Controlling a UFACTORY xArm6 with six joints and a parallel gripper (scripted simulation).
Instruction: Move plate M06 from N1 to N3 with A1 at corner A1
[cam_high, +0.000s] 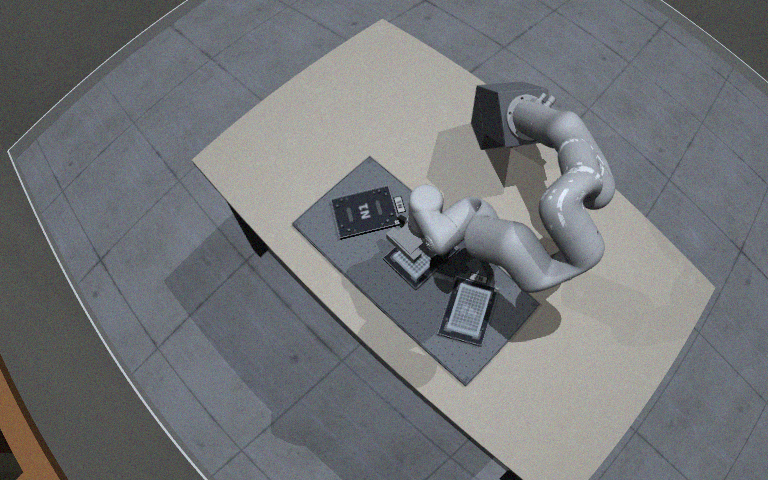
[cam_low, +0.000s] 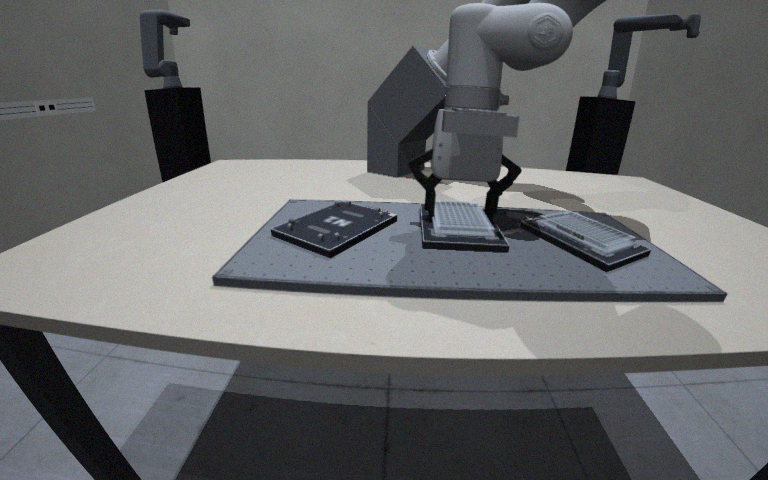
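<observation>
A clear well plate [cam_low: 459,219] lies flat on the middle black nest [cam_low: 464,239] on the grey deck; it also shows in the top view [cam_high: 411,263]. My gripper [cam_low: 459,210] stands straight above it, open, with one finger on each side of the plate. In the top view the wrist [cam_high: 408,246] hides the fingers and part of the plate. The nest marked N1 [cam_low: 333,228] at the left is empty, as the top view [cam_high: 364,211] also shows. A second well plate [cam_low: 586,236] [cam_high: 467,310] lies on the right nest. The plate labels are too small to read.
The grey perforated deck [cam_low: 453,266] holds all three nests on a beige table. A small sign [cam_high: 399,204] stands beside N1. The arm's dark base block [cam_low: 402,113] is behind the deck. Two dark posts [cam_low: 176,130] [cam_low: 600,133] stand at the table's far corners.
</observation>
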